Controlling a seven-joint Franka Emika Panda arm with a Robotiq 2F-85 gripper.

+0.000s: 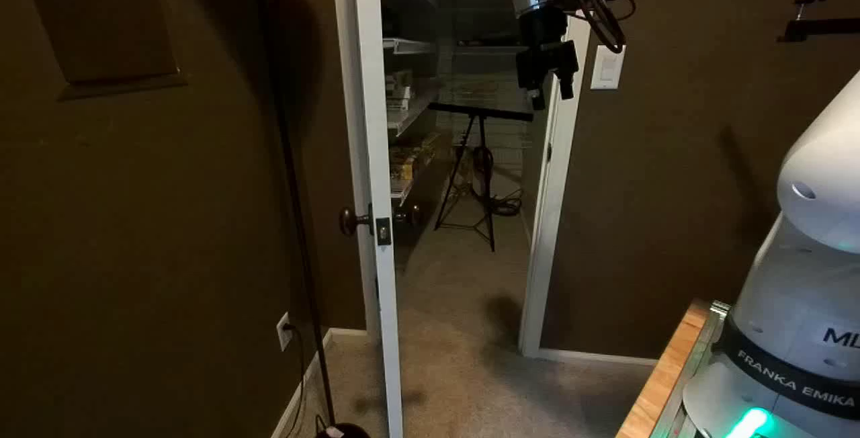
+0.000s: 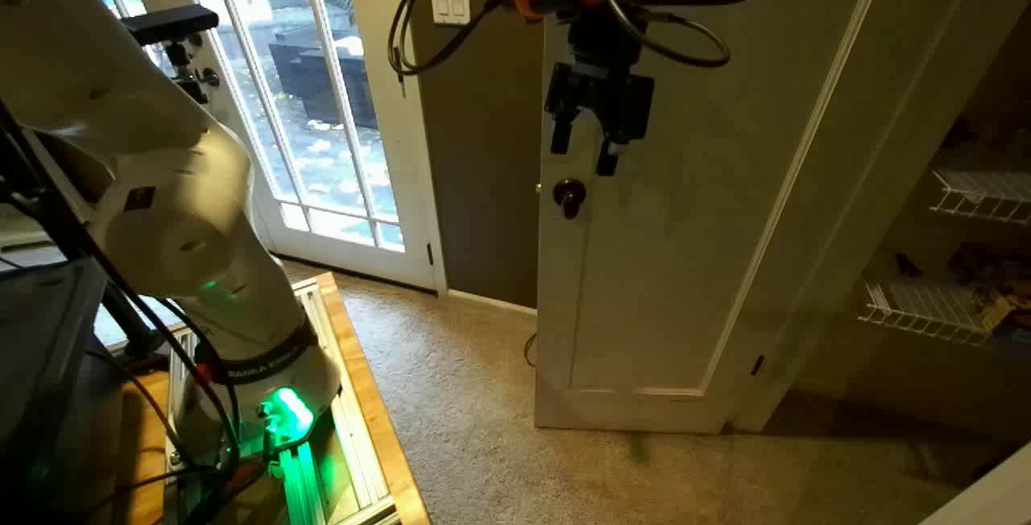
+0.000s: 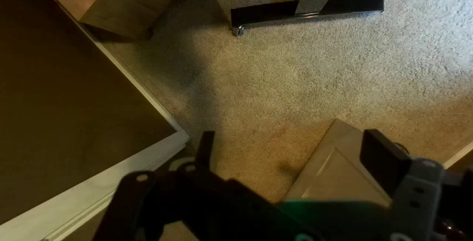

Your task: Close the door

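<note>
One white door (image 2: pixel 660 291), standing open

Position: the door is hinged to a white frame (image 2: pixel 838 267) before a space lined with shelves (image 2: pixel 922 312); its free edge stands well apart from the opposite jamb (image 1: pixel 549 223), with carpet (image 1: pixel 463 330) between.

Condition: full-height, finish white, dulled to grey-cream by low light. The face shows a recessed panel bordered by pale lines. A dark round knob (image 2: pixel 569 196) sits near the free edge, a second on the reverse face; between them a dark latch plate (image 1: pixel 383 232) is set in the narrow edge. A small dark hinge (image 2: pixel 757 365) shows low on the hung side.

Pincer (image 1: pixel 552 94): fingers (image 3: pixel 384 159) spread apart, pointing downward. In both exterior views it shows higher than the knob; it hangs well apart from the door.
</note>
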